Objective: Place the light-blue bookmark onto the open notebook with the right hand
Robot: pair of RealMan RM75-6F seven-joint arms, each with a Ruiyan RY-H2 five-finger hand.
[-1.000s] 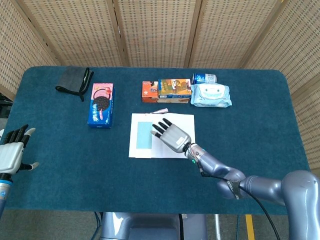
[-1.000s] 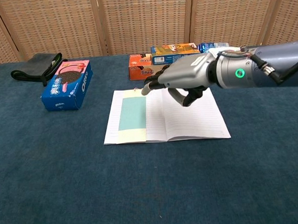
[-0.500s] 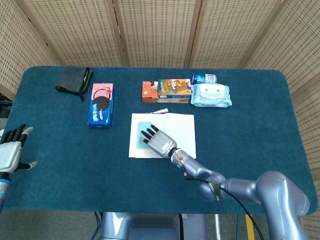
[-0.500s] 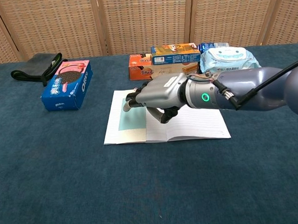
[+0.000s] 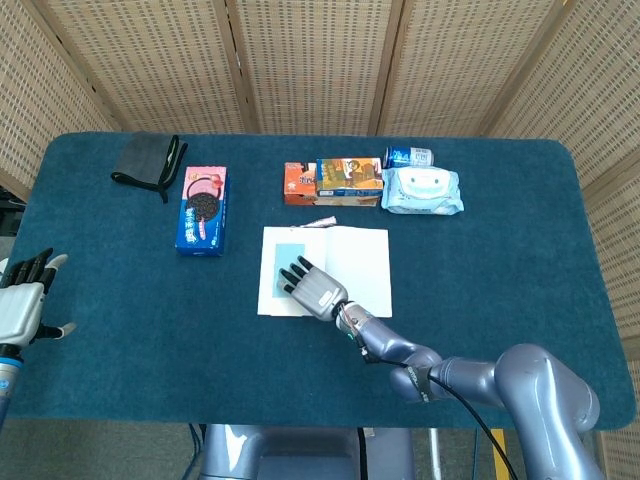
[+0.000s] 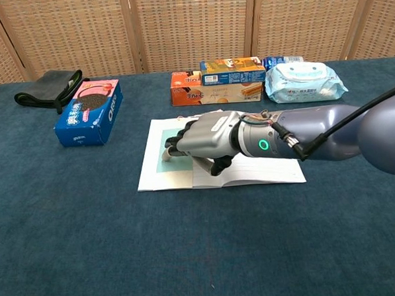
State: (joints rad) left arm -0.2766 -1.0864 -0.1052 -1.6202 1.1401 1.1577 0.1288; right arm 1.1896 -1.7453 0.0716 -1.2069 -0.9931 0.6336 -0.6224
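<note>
Over the left page of the open notebook point(image 6: 251, 168), the right robot hand point(image 6: 200, 140) lies low with fingers extended, covering part of the light-blue bookmark point(image 5: 288, 251) (whether it presses or pinches it, I cannot tell). Placement is still under way; the hand is still down at the bookmark.

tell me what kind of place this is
Probably a staged lab or demo tabletop, not a home: a dark-blue cloth table backed by woven screens, with an Oreo box and an open notebook set out as props.
</note>
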